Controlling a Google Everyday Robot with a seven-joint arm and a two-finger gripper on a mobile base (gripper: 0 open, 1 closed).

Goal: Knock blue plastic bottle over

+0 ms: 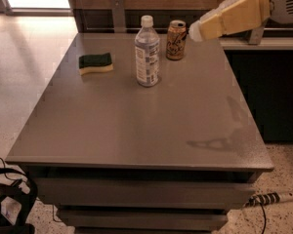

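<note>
The blue plastic bottle (147, 51) stands upright on the grey table (136, 121), towards the back, with a white cap and a white label. A gold-brown drink can (176, 40) stands just behind and to the right of it. My gripper (195, 31) comes in from the upper right on a cream-coloured arm (234, 14); its tip hangs above the table just right of the can, a short way from the bottle and not touching it.
A green and yellow sponge (95, 63) lies on the table left of the bottle. A dark counter (263, 45) stands along the table's right side. A wooden wall with a metal bracket (118, 11) is behind. A power strip (268, 198) lies on the floor at the right.
</note>
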